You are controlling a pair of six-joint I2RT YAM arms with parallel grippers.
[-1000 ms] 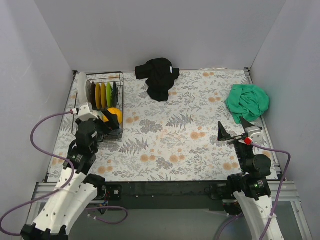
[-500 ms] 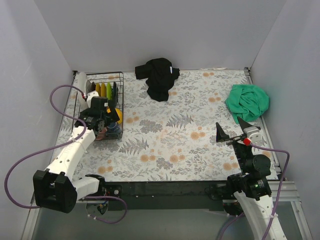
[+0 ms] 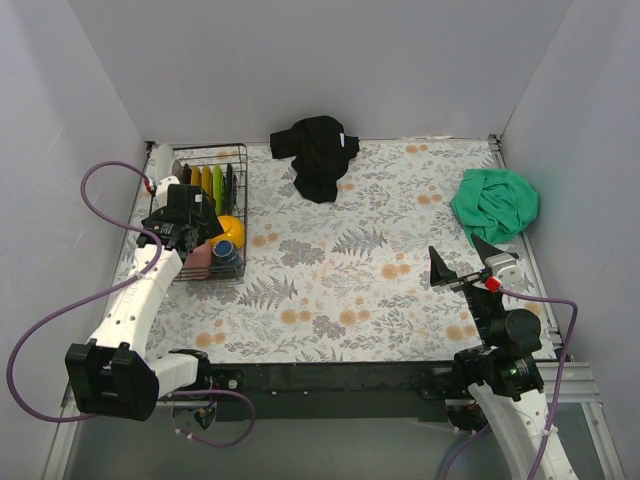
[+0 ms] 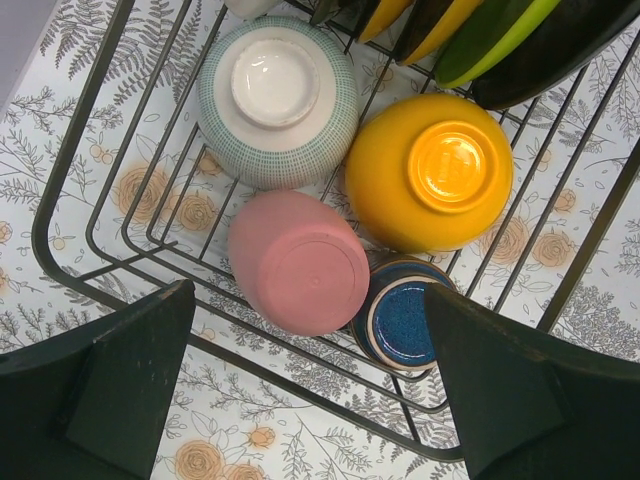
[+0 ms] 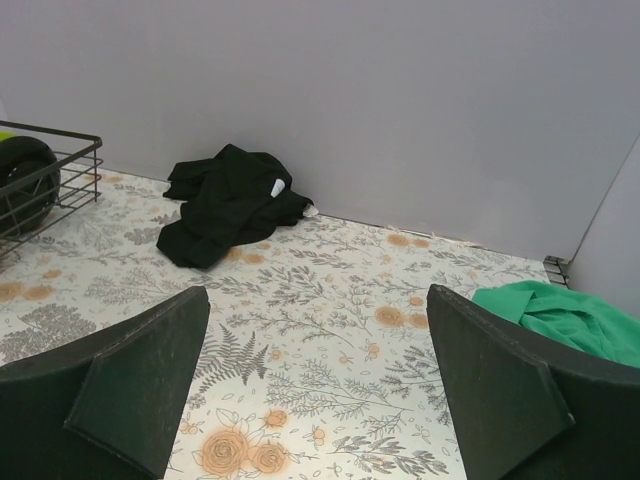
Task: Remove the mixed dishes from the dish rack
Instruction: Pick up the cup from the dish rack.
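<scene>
Pink cup (image 4: 300, 262), base up in the dish rack (image 3: 244, 190), sits straight below the left end effector (image 4: 310, 295), centred between its wide-spread fingers. The right end effector (image 3: 460, 262), equally wide, hangs well apart from the rack, so left is nearer.

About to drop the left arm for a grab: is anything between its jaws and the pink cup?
Nothing visible. The left gripper hangs over the upturned pink cup, jaws open. The orange bowl and blue mug sit close beside it.
</scene>
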